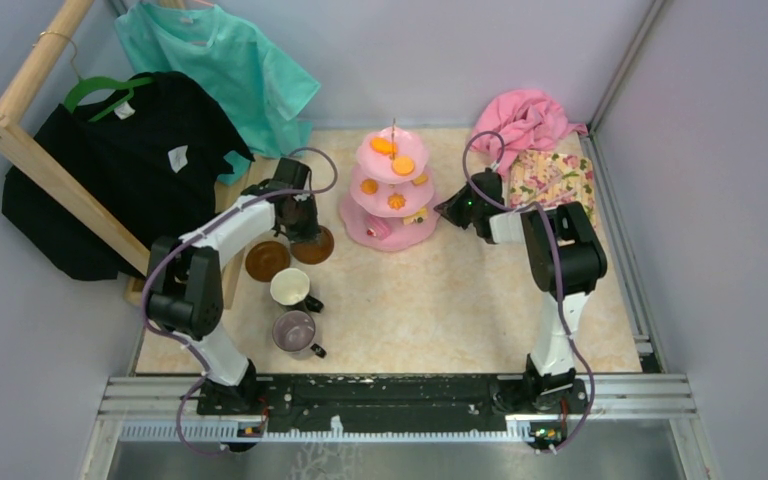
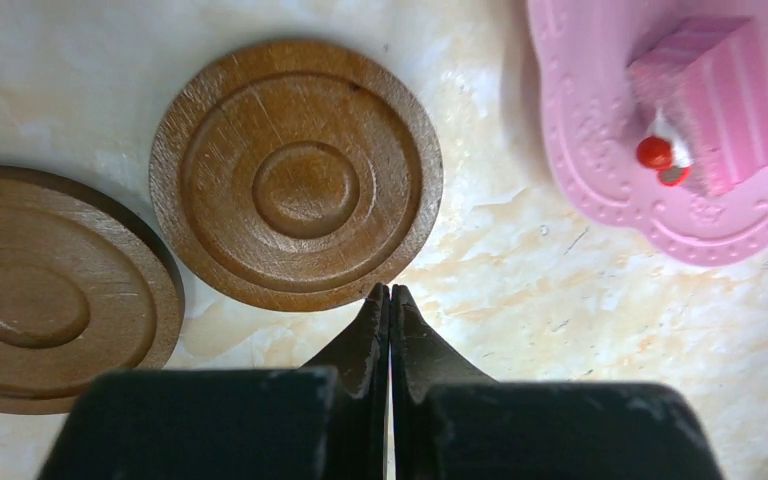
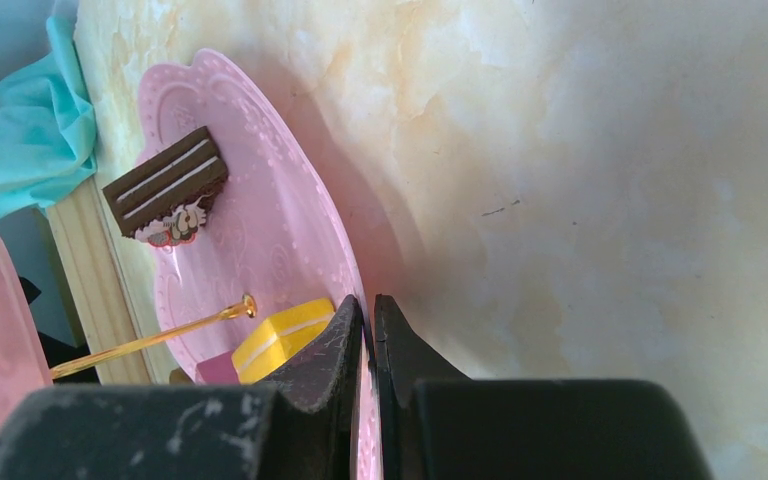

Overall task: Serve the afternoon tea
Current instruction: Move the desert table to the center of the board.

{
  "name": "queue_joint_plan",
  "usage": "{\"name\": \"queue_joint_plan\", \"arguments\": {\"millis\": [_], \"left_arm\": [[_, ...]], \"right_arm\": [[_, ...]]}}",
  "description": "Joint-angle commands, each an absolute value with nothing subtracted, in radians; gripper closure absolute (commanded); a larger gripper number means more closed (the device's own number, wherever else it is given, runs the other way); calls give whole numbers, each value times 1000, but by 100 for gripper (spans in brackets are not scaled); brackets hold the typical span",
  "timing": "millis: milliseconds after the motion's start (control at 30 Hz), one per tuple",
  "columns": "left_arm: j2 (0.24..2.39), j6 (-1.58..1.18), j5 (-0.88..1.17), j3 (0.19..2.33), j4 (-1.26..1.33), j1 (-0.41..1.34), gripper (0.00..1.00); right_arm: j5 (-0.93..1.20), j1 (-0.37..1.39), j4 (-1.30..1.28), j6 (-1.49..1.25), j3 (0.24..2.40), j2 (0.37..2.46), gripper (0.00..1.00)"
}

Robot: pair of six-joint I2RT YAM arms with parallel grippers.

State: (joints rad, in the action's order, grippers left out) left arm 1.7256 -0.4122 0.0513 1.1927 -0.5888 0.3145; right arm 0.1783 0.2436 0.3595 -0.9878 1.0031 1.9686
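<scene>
The pink three-tier cake stand [image 1: 392, 190] stands mid-table with orange, yellow and brown snacks on its tiers. My right gripper [image 3: 367, 305] is shut on the rim of its bottom tier [image 3: 260, 200], beside a yellow cake slice [image 3: 285, 335] and a brown one [image 3: 165, 185]. My left gripper [image 2: 390, 292] is shut and empty, its tips just at the near edge of a brown saucer [image 2: 296, 175]. A second saucer [image 2: 40, 290] lies to its left. A white mug [image 1: 290, 287] and a grey-purple mug [image 1: 294, 331] stand nearer the arm bases.
A soft pink cloth [image 1: 525, 118] and a floral mat [image 1: 552, 175] lie at the back right. A wooden clothes rack [image 1: 50, 170] with a black shirt [image 1: 130, 150] and a teal shirt [image 1: 225, 60] lines the left side. Grey walls close in the table.
</scene>
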Motion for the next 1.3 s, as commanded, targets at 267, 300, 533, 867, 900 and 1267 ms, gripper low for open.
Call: {"name": "queue_joint_plan", "arguments": {"millis": [267,300,533,867,900,1267], "left_arm": [[1741,-446,-105,1182,-493,319,100],[1746,-446,-116,1175,-486,319,100],[1776,-448,-151,1152,-436,319,100],[1804,-435,-158,1107,-403,321,100],[1804,-432,-152,1102,-399,321,100],[1800,-437,-118,1054,-383,337,100]], "right_arm": [[161,227,387,-983,1059,1981,93],[159,227,387,-985,1063,1982,93],[151,228,375,-995,1108,2006,92],[141,244,352,-998,1179,2059,91],[140,244,349,-998,1183,2061,91],[147,255,344,-989,1198,2072,76]]}}
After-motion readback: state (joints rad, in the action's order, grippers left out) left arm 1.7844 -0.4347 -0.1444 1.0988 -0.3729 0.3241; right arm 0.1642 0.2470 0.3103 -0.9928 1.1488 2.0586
